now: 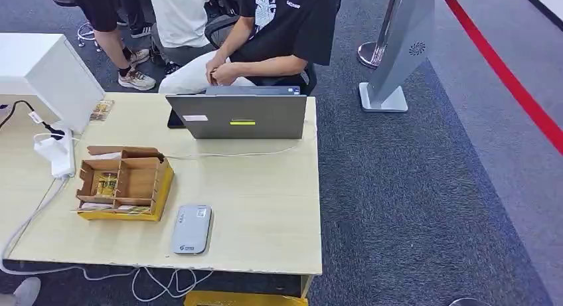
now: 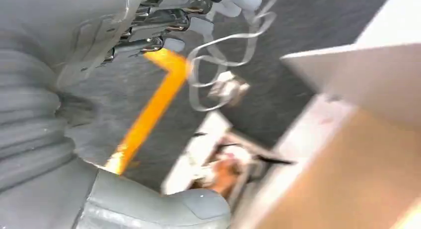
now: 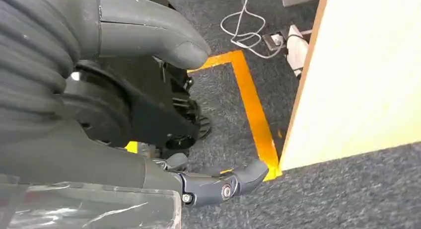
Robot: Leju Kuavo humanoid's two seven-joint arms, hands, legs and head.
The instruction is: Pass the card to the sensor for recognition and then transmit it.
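Lying in a compartment of a cardboard organiser [image 1: 123, 181] near the tabletop's left edge, a small yellowish card [image 1: 106, 184] can be made out, untouched. Just beside the organiser, close to the front edge, a flat grey sensor [image 1: 191, 229] is seen lying face up. Farther back, a grey laptop [image 1: 238, 115] is set at the rear edge, with a seated person [image 1: 279, 27] behind it. The pale tabletop [image 1: 265, 200] is also crossed by white cables [image 1: 26, 220] at its left side. The left hand [image 2: 164, 25] and right hand [image 3: 198, 182] are both held low beside the tabletop, fingers apart, holding nothing. By this evidence, the task appears not yet begun: picking, presenting and handing over are all left.
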